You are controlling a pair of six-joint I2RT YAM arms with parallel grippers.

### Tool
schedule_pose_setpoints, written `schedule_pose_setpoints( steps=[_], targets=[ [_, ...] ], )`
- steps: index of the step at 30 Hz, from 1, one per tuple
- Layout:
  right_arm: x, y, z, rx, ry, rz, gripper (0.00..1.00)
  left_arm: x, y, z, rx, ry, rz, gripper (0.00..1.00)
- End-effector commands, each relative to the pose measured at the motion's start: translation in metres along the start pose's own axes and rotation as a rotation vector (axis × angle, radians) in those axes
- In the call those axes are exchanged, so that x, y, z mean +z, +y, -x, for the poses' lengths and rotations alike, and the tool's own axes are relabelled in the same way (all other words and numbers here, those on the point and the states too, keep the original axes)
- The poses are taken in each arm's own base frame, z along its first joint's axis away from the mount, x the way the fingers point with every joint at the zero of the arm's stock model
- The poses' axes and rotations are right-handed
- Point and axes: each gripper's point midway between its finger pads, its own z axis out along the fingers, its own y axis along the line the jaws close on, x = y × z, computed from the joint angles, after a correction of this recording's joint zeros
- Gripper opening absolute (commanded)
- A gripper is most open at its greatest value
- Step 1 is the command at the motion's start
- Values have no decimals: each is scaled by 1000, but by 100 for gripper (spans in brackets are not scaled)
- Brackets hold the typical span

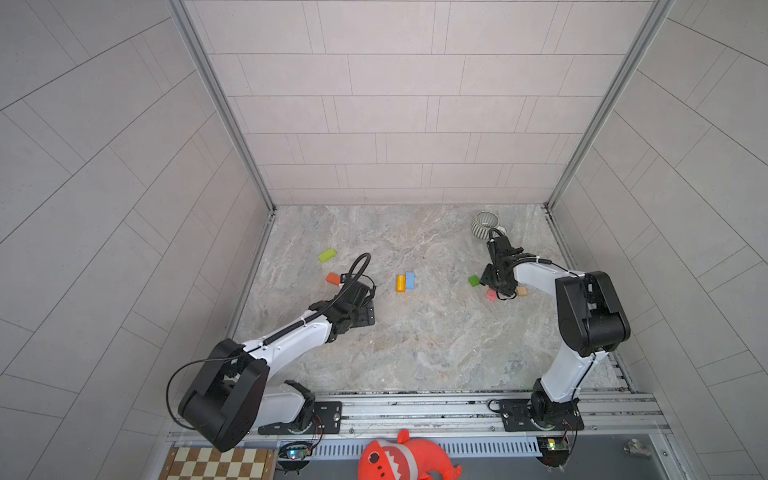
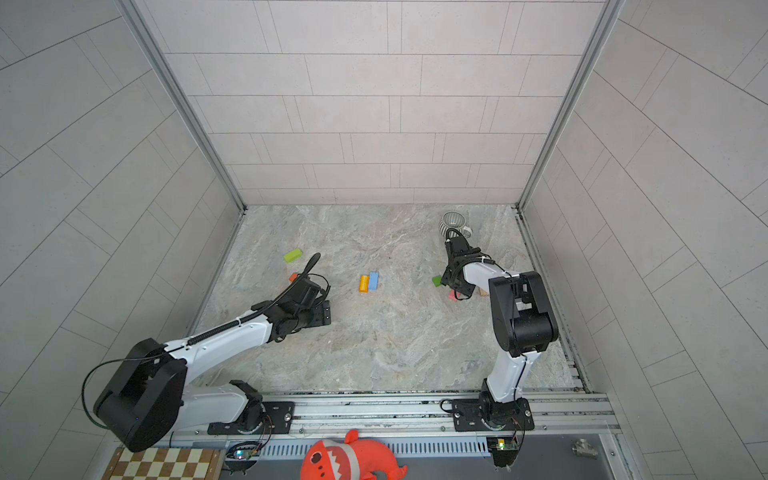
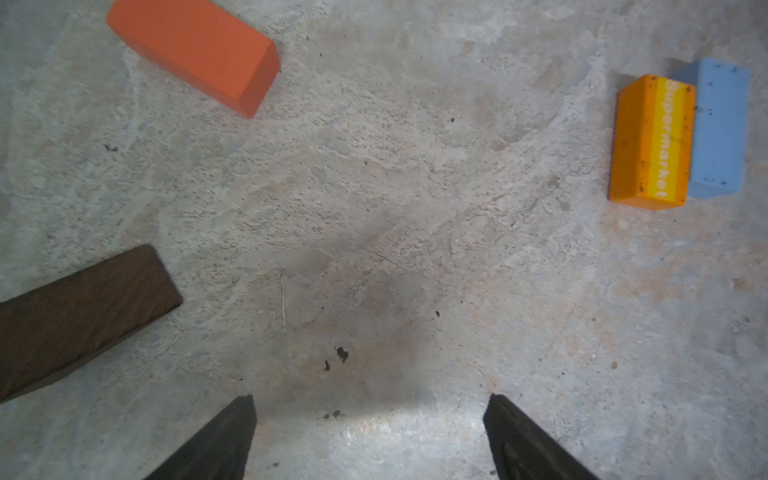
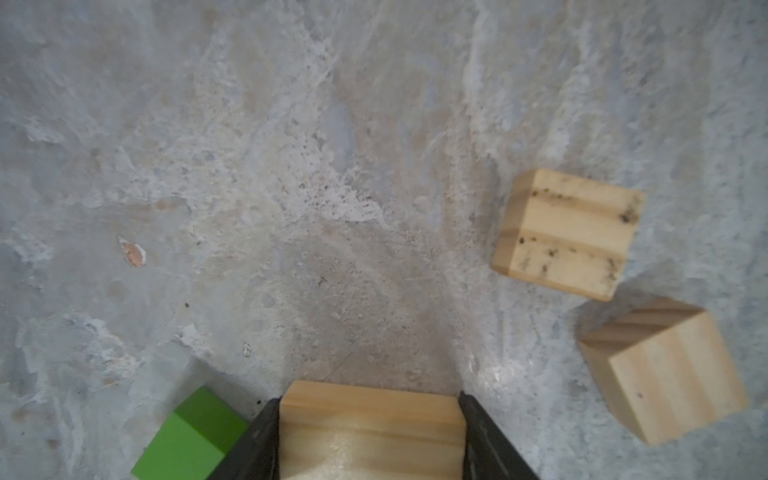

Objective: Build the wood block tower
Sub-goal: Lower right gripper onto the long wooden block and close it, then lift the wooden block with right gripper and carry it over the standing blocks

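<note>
White-shelled arms point(image 1: 291, 336), bulky black joints point(image 1: 224, 399), black cables point(image 1: 360, 264) (one ribbed), dark tapered jaws, screwed black base plates point(image 1: 332, 411)

We see the lettered block point(image 1: 400, 283) lying left of, and touching, a second block point(image 1: 410, 281) at mid-desk point(image 1: 415, 353). The mug point(image 1: 484, 224) stands behind them, to the right.

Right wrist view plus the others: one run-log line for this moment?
right gripper: fingers against both sides of tan block | left gripper: open, holding nothing | tower: no stack visible; lettered orange block beside blue block

The dark brown block point(image 3: 79, 316) and tan block point(image 4: 370, 428) run off the wrist views' edges; the right arm point(image 1: 536, 276) perhaps half hides the pink block point(image 1: 491, 296).
</note>
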Motion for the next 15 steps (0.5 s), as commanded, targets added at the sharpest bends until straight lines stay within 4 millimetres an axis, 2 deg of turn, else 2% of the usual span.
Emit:
schedule_pose_setpoints(
  steps=[1, 8, 12, 15],
  targets=[
    [-14, -1, -1, -36, 8, 18, 39, -4, 2, 4, -1, -19, 10, 92],
    [-50, 19, -5, -199, 27, 81, 37, -5, 3, 6, 3, -25, 17, 92],
    [-70, 42, -10, -279, 25, 116, 37, -10, 3, 13, -16, -35, 27, 92],
    [-86, 68, -12, -326, -9, 145, 37, -13, 0, 22, -35, -54, 29, 92]
  ],
)
